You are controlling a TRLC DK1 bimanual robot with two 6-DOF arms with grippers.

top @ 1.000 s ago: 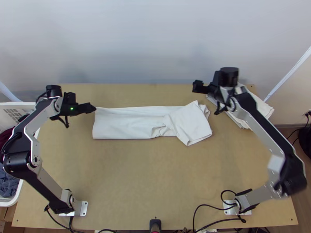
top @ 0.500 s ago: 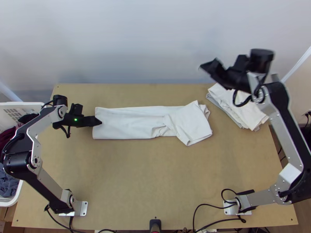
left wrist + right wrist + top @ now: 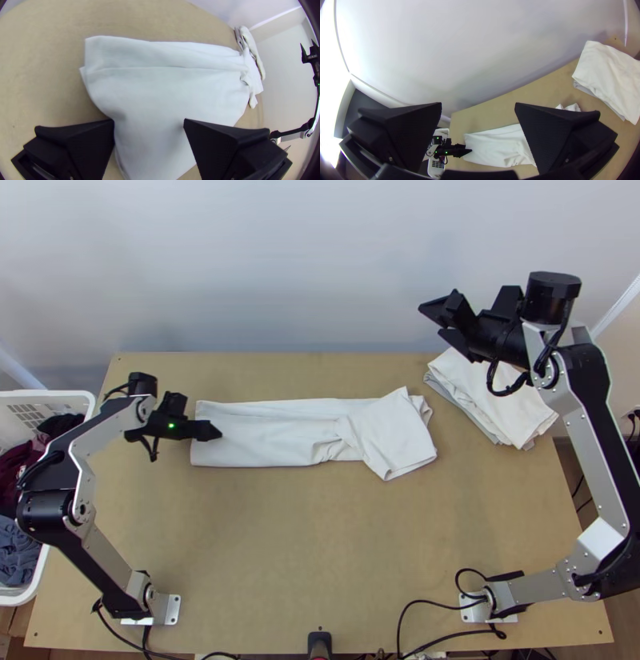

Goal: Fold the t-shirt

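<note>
Folding past halfway, I judge; further shortening remains.
T-shirt point(image 3: 276, 440) a long strip toward the surface's point(image 3: 320, 556) far edge, rightward end turned over. My left hand point(image 3: 148, 121) parted over its leftward end; right hand point(image 3: 478, 104) spread, empty, near far right corner.

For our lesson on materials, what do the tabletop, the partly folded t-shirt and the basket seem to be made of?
Tabletop: wood, probably plywood or fibreboard, matt, judging by its even light-brown face.
T-shirt: soft fabric, perhaps cotton, dull white; it drapes and creases.
Basket: likely moulded plastic, smooth white, with rounded corners and regular slots.
</note>
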